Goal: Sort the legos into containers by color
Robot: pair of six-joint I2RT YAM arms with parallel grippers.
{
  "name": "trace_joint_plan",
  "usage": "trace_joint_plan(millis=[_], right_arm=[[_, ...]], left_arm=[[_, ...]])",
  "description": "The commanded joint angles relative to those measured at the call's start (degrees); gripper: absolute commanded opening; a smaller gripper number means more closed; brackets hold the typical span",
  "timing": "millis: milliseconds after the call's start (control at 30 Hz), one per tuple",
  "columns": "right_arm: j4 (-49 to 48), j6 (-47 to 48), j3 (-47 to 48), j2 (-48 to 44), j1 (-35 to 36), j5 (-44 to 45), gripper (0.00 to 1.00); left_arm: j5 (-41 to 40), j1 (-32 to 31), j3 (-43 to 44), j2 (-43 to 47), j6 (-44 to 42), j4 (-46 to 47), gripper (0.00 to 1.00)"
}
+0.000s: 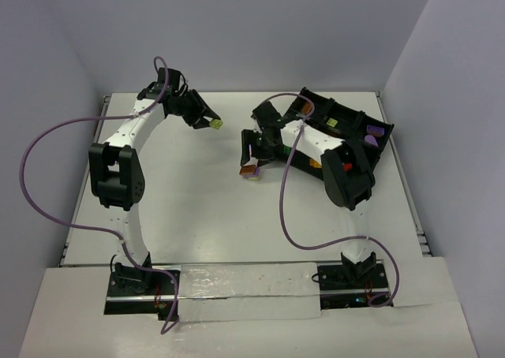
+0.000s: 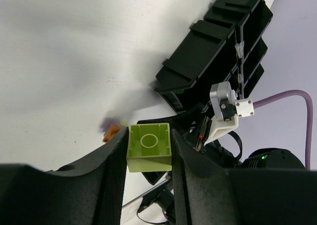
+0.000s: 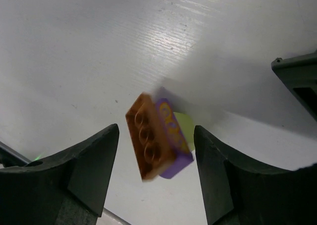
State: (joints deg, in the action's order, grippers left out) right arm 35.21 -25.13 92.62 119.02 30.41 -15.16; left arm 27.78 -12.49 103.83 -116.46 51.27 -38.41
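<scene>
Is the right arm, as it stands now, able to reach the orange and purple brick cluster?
Probably yes. The right gripper hangs just above the orange and purple cluster, with its fingers open on either side of it in the wrist view. The cluster shows between them. The cluster looks blurred, so alignment is uncertain.

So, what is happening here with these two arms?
The left jaws are shut on a yellow-green brick, held up above the table. The right jaws are open over an orange and purple cluster and do not grip it. The tray at the far right already holds a few bricks, among them a purple brick.
</scene>
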Motion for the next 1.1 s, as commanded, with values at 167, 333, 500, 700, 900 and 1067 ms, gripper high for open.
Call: trace_joint_plan(millis=[167,333,500,700,900,1067], right_arm=[[2.59,1.63,5.38,-6.09,0.47,3.58,0.66],[-1.62,2.32,5.69,-10.07,0.52,-1.06,0.59],[-7.21,2.71,6.02,-12.4,0.52,-6.28,0.64],[-11.82,0.88,8.73,-11.01,0.61,-6.64,0.71],[-13.12,-0.33,14.33,-6.59,0.61,-4.87,0.73],[-13.64,-1.27,16.49,-4.14,0.61,-4.06,0.73]], left_arm=[[2.16,-0.39,0.25,1.94,-1.27,3.18,0.0],[3.82,-1.05,-1.16,2.08,-2.19,3.59,0.0],[6.99,-1.76,-1.72,2.32,-2.27,5.34,0.0],[12.38,-1.96,-2.98,2.56,1.9,10.14,0.0],[14.17,-2.03,-3.86,3.06,4.63,12.72,0.0],[14.14,-2.1,-3.63,3.0,4.81,12.67,0.0]])
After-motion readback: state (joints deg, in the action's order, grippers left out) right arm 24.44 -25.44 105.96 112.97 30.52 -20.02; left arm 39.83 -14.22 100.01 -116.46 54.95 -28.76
